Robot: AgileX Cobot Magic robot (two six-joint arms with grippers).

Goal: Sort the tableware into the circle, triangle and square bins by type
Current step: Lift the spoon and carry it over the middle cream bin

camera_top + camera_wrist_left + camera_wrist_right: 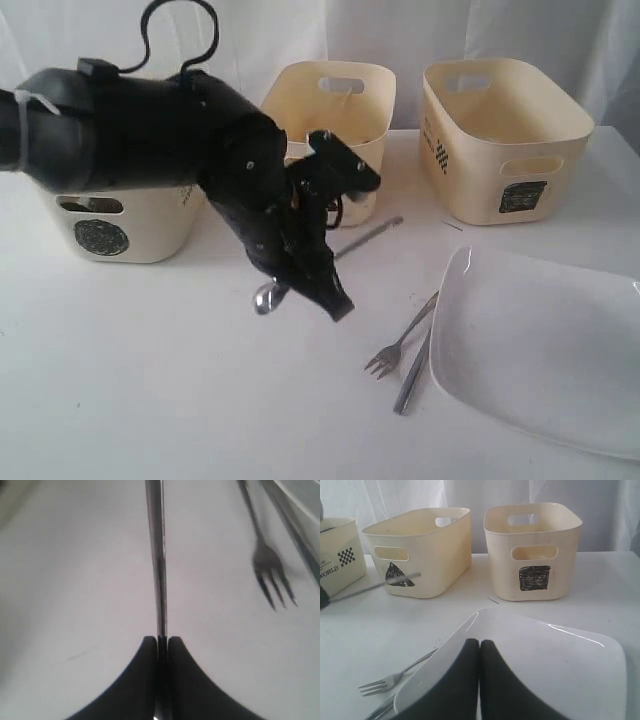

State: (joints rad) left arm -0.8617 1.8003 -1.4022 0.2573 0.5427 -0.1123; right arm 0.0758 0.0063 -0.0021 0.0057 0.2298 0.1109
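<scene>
Because it is a slim, polished steel utensil (159, 555), hard, stiff and light, it will not bend or break in a grip. I judge it slippery, though, and apt to pivot: pinched across its narrow shaft near one end, the long free part can swing or slide between smooth pads. That is how it is held, with the left gripper (161, 640) pressed together on the shaft and only the metal's thickness between the jaws. In the exterior view a rounded shiny end shows just left of the fingers, while the rest of the handle points out toward the triangle bin (420, 550). In the right wrist view the shaft crosses in front of that bin and seems clear of the table (150, 380), though I cannot tell for sure. A hold nearer the middle would balance better; this one calls for a slow, level carry. On the table nearby lie a fork (400, 345) and a second slim piece (412, 378), just beside the rim of the large white plate (540, 350), which looks heavier, breakable and best taken at its edge. By that plate the right gripper (479, 642) hangs with its fingers pressed together on nothing. Behind stand the circle bin (130, 225) and the square bin (500, 130).
</scene>
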